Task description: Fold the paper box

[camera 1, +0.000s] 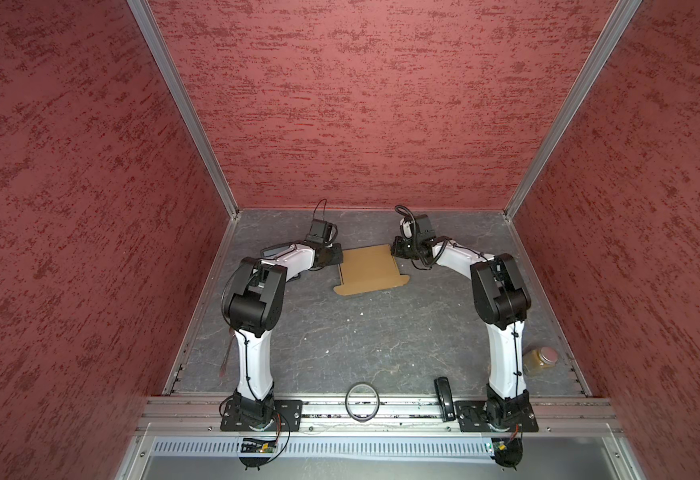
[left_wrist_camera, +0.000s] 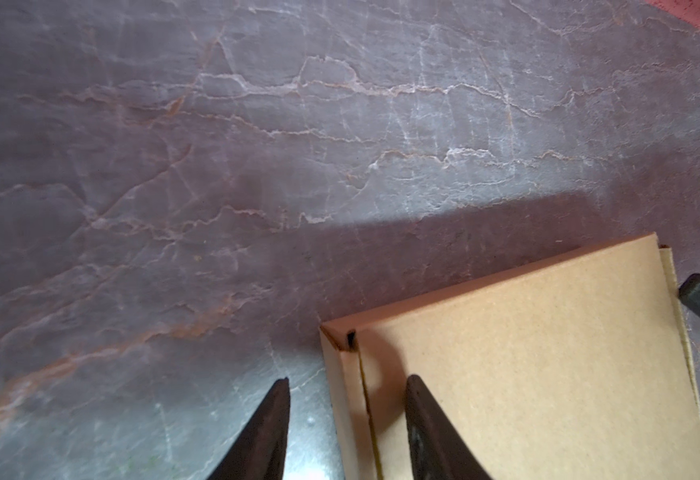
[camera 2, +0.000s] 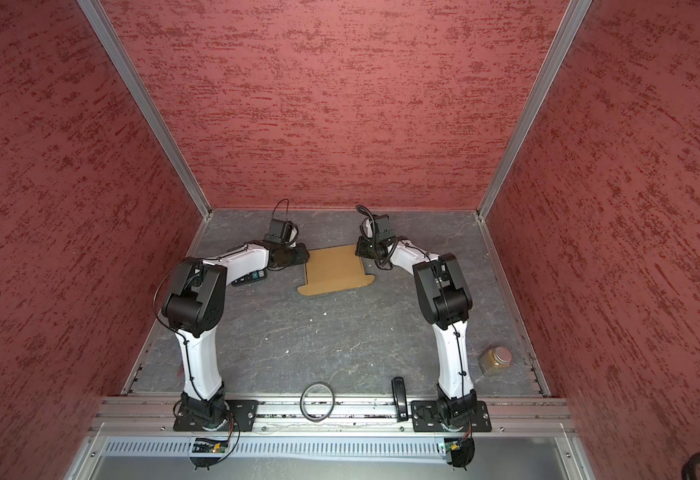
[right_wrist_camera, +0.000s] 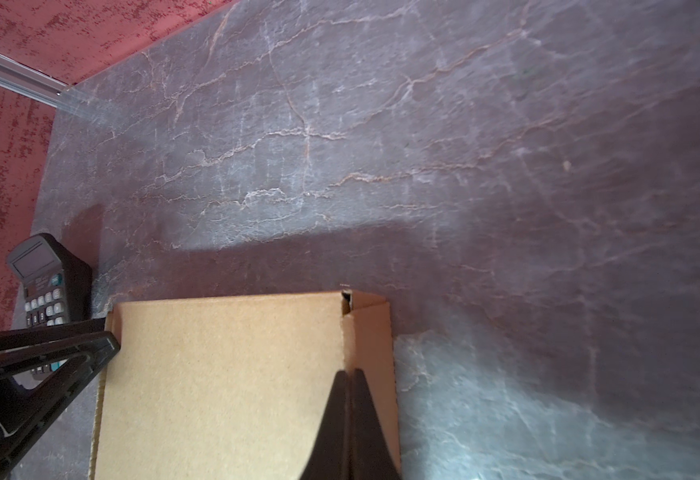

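Note:
The paper box is tan cardboard and lies flat at the back middle of the table, with tabs sticking out at its near corners. My left gripper is open at the box's left edge. It straddles the side wall: one finger over the table, the other over the top panel. My right gripper is shut with nothing between its fingers. Its tips rest on the seam between the top panel and the right side wall.
A dark calculator lies left of the box, partly under the left arm. A jar stands near the right wall. A black ring and a black handheld object lie at the front rail.

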Motion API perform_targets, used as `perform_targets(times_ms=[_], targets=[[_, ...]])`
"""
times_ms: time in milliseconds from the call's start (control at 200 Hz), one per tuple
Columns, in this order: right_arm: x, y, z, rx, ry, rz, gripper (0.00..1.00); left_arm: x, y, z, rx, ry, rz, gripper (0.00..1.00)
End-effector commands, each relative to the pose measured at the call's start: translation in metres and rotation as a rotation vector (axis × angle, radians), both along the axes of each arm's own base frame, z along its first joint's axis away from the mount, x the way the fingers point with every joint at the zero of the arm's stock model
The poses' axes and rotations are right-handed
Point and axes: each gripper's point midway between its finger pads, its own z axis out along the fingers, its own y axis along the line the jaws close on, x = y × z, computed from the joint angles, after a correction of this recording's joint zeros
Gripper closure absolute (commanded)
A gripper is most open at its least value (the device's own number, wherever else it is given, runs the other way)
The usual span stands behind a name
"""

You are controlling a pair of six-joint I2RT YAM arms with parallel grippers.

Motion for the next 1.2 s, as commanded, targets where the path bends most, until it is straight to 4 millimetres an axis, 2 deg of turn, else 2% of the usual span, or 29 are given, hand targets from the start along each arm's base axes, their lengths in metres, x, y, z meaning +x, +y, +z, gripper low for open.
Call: perform_targets(times_ms=[0, 331, 416, 541, 676, 852, 1037, 1192], targets=[[-0.022, -0.001, -0.047, -0.090, 0.127, 0.004, 0.99, -0.007, -0.004, -0.023, 0.014, 0.057, -0.024, 0.54], [-0.029, -0.004, -0.059, -0.143, 0.162, -0.023, 1.00, -0.010, -0.005, -0.029, 0.013, 0.070, -0.028, 0.54], [-0.031, -0.004, -0.057, -0.133, 0.159, -0.035, 1.00, -0.009, -0.004, -0.027, 0.011, 0.065, -0.025, 0.54], [-0.028, -0.002, -0.030, -0.092, 0.113, -0.051, 0.97, -0.004, -0.004, -0.012, 0.000, 0.049, -0.023, 0.54], [-0.028, 0.000, 0.001, -0.049, 0.066, -0.059, 0.89, -0.001, -0.004, 0.017, -0.011, 0.015, -0.021, 0.52], [-0.032, 0.000, 0.029, -0.021, 0.022, -0.058, 0.77, -0.017, 0.001, 0.047, -0.031, 0.023, -0.034, 0.51], [-0.038, -0.003, 0.041, 0.004, 0.000, -0.064, 0.73, -0.046, 0.006, 0.059, -0.036, 0.060, -0.058, 0.52], [-0.045, -0.006, 0.038, 0.021, 0.006, -0.061, 0.71, -0.064, 0.012, 0.052, -0.023, 0.113, -0.070, 0.60]])
